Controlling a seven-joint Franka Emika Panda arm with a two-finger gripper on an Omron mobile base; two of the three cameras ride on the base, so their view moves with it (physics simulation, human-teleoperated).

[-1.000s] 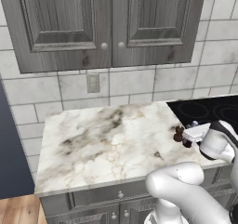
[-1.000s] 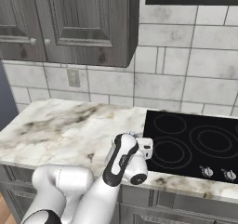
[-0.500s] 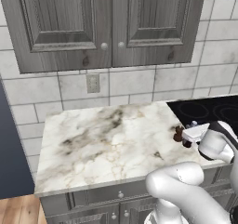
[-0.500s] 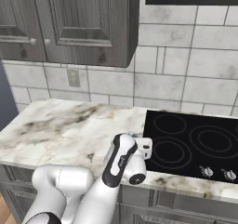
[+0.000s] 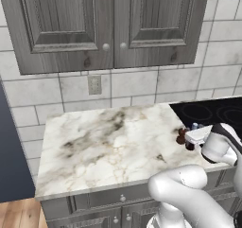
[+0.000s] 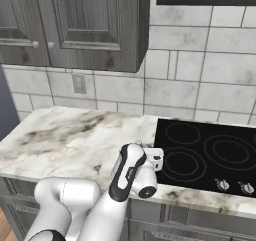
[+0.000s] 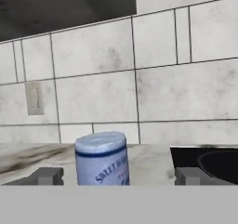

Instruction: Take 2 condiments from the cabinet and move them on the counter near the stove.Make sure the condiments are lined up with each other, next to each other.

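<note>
hand view: blue-white capped bottle [image 7: 102,159] stands between the spread-apart fingers [image 7: 46,176].

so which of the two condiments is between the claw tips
The blue-white capped bottle, standing between the open claw tips; the red-brown shaker sits beside it, outside them.

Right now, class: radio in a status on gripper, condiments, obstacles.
Gripper open around blue-capped bottle. Red-brown shaker beside it on marble counter, near cooktop. No obstruction seen.

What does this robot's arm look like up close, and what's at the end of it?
The arm is made of smooth, rounded white segments with dark bands at the joints, like glossy plastic tubing. It ends in a boxy white hand carrying the gripper, whose two small fingertips are dark grey blocks. No cables are visible.
</note>
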